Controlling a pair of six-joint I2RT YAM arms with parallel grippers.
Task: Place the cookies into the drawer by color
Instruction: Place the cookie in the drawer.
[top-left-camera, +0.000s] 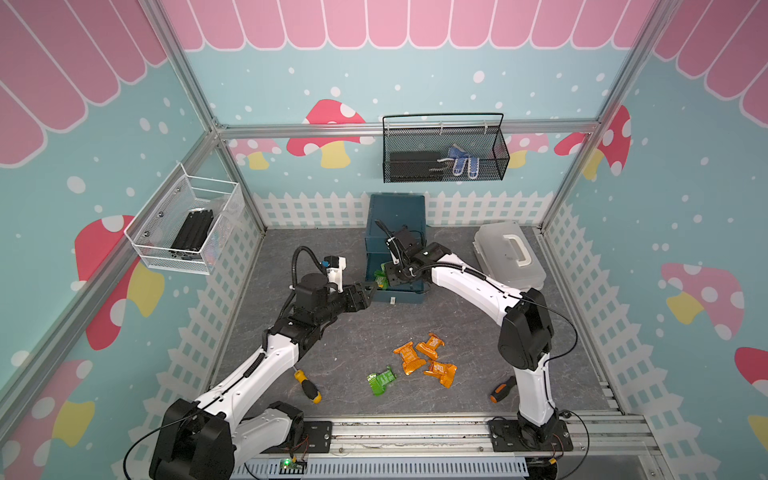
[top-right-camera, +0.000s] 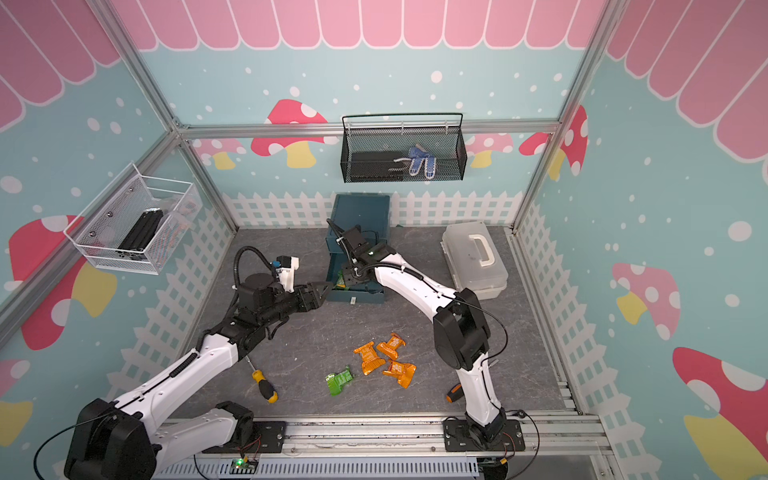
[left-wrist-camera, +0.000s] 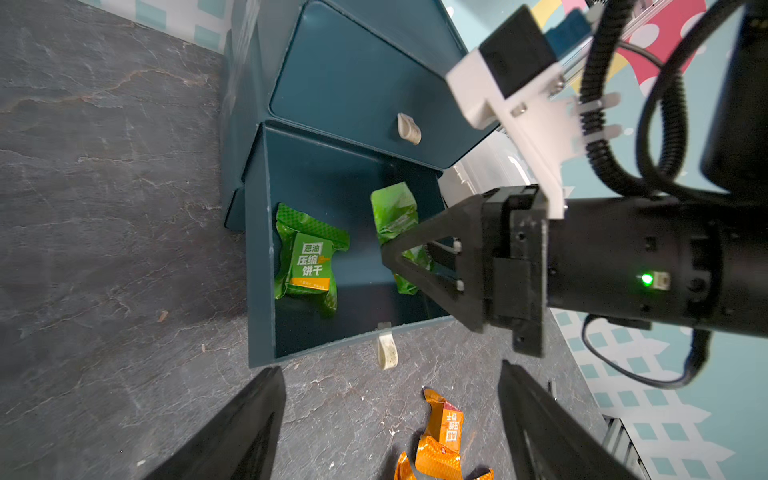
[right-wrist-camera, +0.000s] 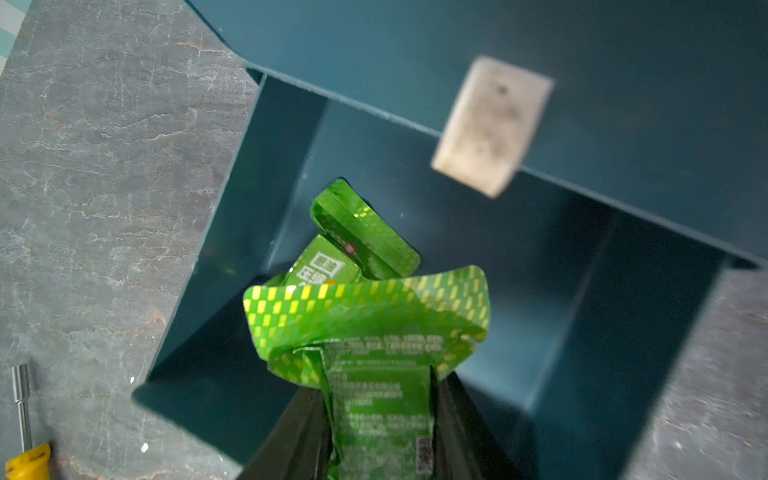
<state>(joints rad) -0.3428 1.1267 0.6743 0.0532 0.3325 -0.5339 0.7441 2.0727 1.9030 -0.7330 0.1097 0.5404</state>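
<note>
The teal drawer (top-left-camera: 397, 212) cabinet stands at the back, its bottom drawer (left-wrist-camera: 259, 249) pulled out. My right gripper (right-wrist-camera: 382, 395) is shut on a green cookie (right-wrist-camera: 374, 332) and holds it over the open drawer (right-wrist-camera: 519, 291). A second green cookie (left-wrist-camera: 309, 257) lies flat inside. My left gripper (left-wrist-camera: 390, 370) hangs open and empty by the drawer's front left corner (top-left-camera: 370, 291). Out on the table lie three orange cookies (top-left-camera: 428, 359) and one green cookie (top-left-camera: 381, 380).
A yellow-handled screwdriver (top-left-camera: 308, 386) lies by the left arm and an orange-handled one (top-left-camera: 500, 390) by the right arm's base. A translucent white case (top-left-camera: 509, 259) stands right of the cabinet. Wire baskets (top-left-camera: 444, 153) (top-left-camera: 187, 224) hang on the walls.
</note>
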